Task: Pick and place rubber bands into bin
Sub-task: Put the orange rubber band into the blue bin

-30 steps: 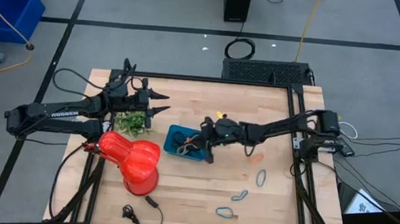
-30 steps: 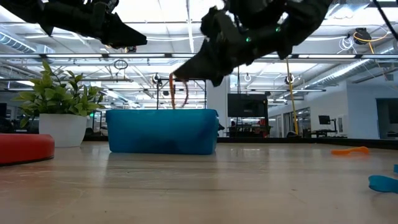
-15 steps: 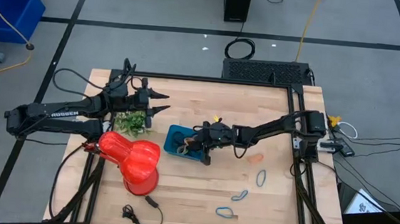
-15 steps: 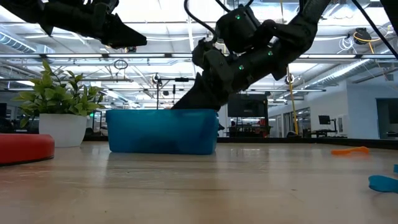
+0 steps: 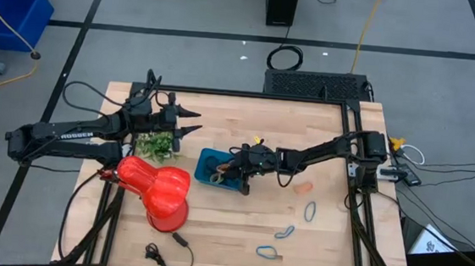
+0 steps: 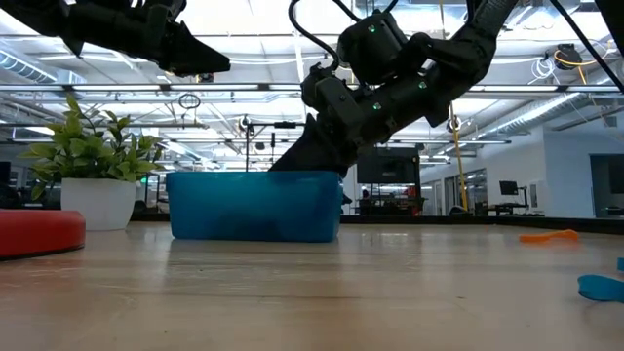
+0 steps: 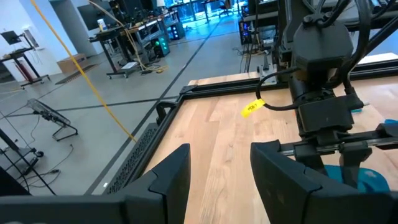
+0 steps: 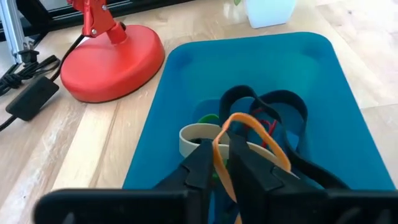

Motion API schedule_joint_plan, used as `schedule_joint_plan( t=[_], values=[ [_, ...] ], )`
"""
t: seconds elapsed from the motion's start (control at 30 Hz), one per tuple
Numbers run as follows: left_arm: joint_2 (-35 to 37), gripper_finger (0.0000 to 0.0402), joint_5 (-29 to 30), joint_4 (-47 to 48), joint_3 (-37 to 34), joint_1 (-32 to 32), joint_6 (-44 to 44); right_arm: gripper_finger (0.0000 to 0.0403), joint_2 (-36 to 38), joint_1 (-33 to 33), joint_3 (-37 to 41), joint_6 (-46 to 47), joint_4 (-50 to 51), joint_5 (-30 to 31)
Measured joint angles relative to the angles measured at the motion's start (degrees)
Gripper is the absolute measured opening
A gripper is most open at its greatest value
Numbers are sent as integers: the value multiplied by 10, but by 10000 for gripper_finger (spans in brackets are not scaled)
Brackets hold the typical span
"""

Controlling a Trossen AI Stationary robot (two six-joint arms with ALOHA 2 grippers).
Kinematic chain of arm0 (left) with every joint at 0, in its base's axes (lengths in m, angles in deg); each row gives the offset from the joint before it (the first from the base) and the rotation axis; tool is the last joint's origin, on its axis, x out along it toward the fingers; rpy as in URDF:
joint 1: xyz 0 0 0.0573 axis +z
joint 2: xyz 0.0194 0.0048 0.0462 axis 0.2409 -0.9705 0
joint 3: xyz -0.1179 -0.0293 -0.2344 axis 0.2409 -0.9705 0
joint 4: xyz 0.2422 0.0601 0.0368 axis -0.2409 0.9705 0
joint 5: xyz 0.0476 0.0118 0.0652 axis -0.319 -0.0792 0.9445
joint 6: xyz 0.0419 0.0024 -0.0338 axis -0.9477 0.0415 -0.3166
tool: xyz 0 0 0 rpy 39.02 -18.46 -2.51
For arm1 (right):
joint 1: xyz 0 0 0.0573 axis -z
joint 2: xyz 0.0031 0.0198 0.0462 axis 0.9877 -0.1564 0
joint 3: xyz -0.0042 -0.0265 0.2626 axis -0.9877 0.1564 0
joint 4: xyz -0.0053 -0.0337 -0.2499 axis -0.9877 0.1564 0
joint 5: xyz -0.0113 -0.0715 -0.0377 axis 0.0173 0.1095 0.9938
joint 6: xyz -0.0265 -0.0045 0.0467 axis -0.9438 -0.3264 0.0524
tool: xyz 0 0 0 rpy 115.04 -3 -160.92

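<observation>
The right gripper (image 8: 222,163) reaches down into the bin (image 5: 206,158), a shallow teal tray near the middle of the worktop, its fingers pinched nearly together on an orange rubber band (image 8: 249,134) that loops up over the pile already inside. That pile includes black bands (image 8: 273,102), a tan band (image 8: 189,135) and a glimpse of green. The step in hand looks like the drop: the band is over the bin but not yet let go. The next move calls for parting the fingers so the loop falls free, then lifting clear without dragging any band out over the rim. More bands wait toward the worktop's right and front edges: one orange (image 5: 303,188) and three blue (image 5: 309,211). The left gripper (image 5: 189,121) hangs with its fingers spread and nothing between them, toward the worktop's back left, above a small potted plant (image 5: 157,146) and behind a red desk lamp (image 5: 158,190).
</observation>
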Motion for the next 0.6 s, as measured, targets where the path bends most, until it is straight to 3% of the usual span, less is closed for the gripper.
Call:
schedule_joint_plan(
  t=[0.33,0.6],
  values=[
    [0,175,0,0,0,0,0,119,51,0,0,-44,47,-3],
    [0,175,0,1,0,0,1,129,180,-4,0,-102,266,-3]
  ],
)
